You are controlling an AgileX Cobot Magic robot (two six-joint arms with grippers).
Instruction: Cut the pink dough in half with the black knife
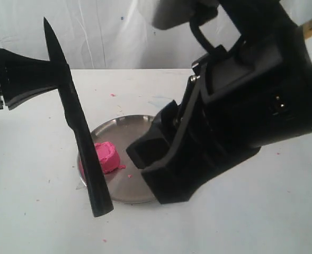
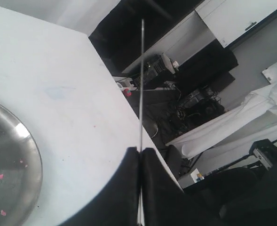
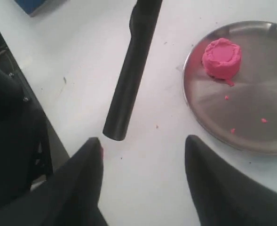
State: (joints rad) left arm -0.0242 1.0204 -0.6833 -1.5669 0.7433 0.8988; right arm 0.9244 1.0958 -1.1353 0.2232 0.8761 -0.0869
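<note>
The pink dough [image 1: 107, 157] is one squat round lump on the near-left part of the steel plate [image 1: 129, 129]; the right wrist view shows it whole [image 3: 221, 57]. My left gripper [image 1: 58, 74] is shut on the blade of the black knife [image 1: 79, 132]. The knife hangs steeply in the air, tip up and handle end down, in front of the dough. The left wrist view shows the blade edge-on as a thin line [image 2: 141, 84] between the closed jaws [image 2: 140, 150]. My right gripper [image 3: 143, 140] is open and empty, just short of the knife handle's end [image 3: 129, 80].
Tiny pink crumbs lie on the plate [image 3: 251, 108] and on the white table [image 1: 113, 95]. A blue object [image 3: 35, 4] sits near the table edge. Beyond the edge are dark equipment and cables [image 2: 185, 94]. The right arm [image 1: 240, 106] fills much of the exterior view.
</note>
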